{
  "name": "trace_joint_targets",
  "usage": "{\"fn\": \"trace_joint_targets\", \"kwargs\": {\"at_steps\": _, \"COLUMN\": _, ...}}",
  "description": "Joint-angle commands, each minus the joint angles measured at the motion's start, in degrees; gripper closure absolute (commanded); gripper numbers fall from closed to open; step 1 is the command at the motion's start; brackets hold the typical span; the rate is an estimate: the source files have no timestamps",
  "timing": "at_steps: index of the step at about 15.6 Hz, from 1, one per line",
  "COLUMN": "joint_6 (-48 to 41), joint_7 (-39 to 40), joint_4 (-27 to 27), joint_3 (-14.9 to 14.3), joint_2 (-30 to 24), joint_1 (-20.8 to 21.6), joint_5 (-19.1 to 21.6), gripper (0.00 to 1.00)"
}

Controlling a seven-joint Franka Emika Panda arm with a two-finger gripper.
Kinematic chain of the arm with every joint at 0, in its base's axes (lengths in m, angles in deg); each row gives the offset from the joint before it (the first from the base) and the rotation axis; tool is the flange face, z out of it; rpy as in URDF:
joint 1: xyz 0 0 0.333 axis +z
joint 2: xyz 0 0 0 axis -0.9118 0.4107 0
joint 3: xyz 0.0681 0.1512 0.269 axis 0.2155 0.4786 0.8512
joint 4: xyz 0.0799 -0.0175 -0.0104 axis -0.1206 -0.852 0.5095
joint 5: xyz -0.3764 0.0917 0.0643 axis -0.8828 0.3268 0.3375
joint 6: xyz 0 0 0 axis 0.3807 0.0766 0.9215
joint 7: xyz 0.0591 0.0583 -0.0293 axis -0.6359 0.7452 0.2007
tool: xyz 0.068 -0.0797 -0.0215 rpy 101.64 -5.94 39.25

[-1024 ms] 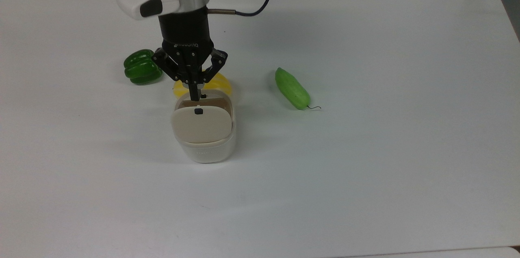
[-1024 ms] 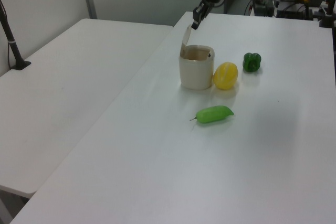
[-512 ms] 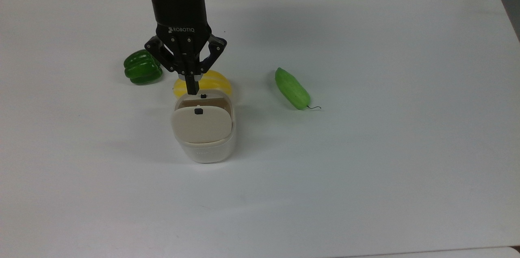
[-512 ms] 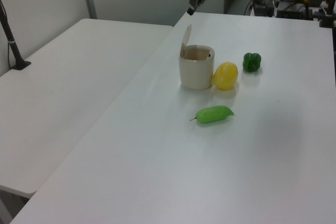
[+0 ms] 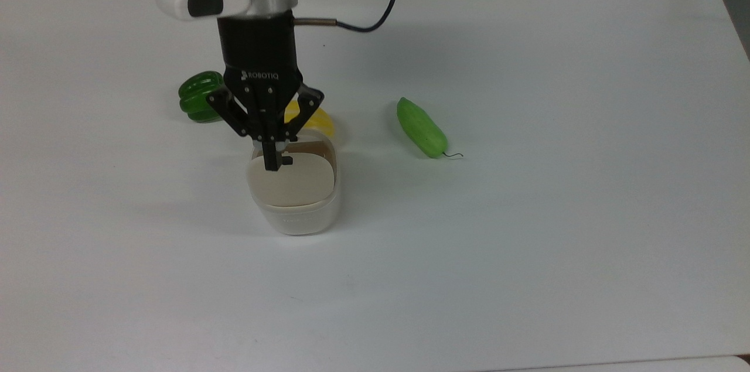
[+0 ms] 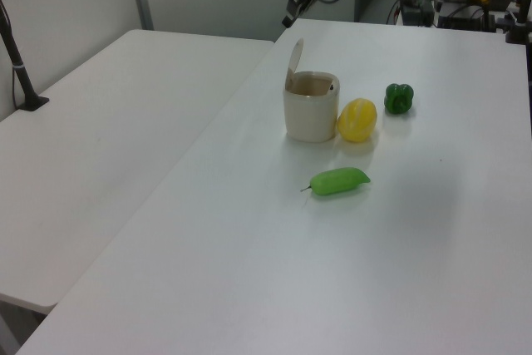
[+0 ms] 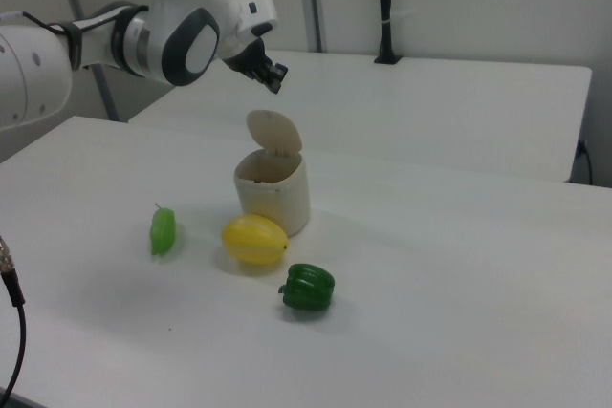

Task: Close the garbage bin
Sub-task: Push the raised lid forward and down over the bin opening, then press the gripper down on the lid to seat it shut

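Observation:
The garbage bin [image 5: 300,218] is a small off-white tub near the table's middle, also seen in the left view [image 6: 311,114] and the right view [image 7: 277,198]. Its beige lid [image 5: 291,183] stands raised on its hinge [image 6: 294,59] [image 7: 273,131], leaving the mouth uncovered. My gripper [image 5: 270,164] is shut with nothing held. It hangs in the air above the lid's upper edge, apart from it, a little to the left view's left of the lid [image 6: 289,21] and just above it in the right view [image 7: 275,81].
A yellow melon [image 6: 357,120] [image 7: 254,239] rests against the bin. A green pepper [image 5: 199,96] [image 7: 308,288] lies beyond it, and a green cucumber [image 5: 421,128] [image 6: 338,180] lies apart on the white table [image 5: 527,243]. A second table [image 6: 100,122] adjoins.
My shut gripper rose a little from near the lid's upper edge and drifted slightly toward the left view's left. The lid stays raised and the bin has not moved.

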Motion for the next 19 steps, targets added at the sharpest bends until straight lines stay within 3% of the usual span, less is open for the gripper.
{"fn": "trace_joint_targets", "kwargs": {"at_steps": 1, "joint_6": 1.33, "joint_7": 1.3, "joint_4": -0.13, "joint_3": -0.64, "joint_2": 1.26, "joint_1": 0.69, "joint_5": 1.24, "gripper": 1.0}}
{"fn": "trace_joint_targets", "kwargs": {"at_steps": 5, "joint_6": -0.68, "joint_7": 1.48, "joint_4": -0.83, "joint_3": -0.46, "joint_2": 1.88, "joint_1": 0.86, "joint_5": 1.33, "gripper": 1.0}}
{"fn": "trace_joint_targets", "kwargs": {"at_steps": 11, "joint_6": -13.77, "joint_7": 3.5, "joint_4": -0.57, "joint_3": -0.37, "joint_2": 0.65, "joint_1": 0.51, "joint_5": 1.5, "gripper": 1.0}}
{"fn": "trace_joint_targets", "kwargs": {"at_steps": 19, "joint_6": -19.32, "joint_7": 5.87, "joint_4": -1.88, "joint_3": -0.55, "joint_2": 1.09, "joint_1": 0.42, "joint_5": 1.24, "gripper": 1.0}}
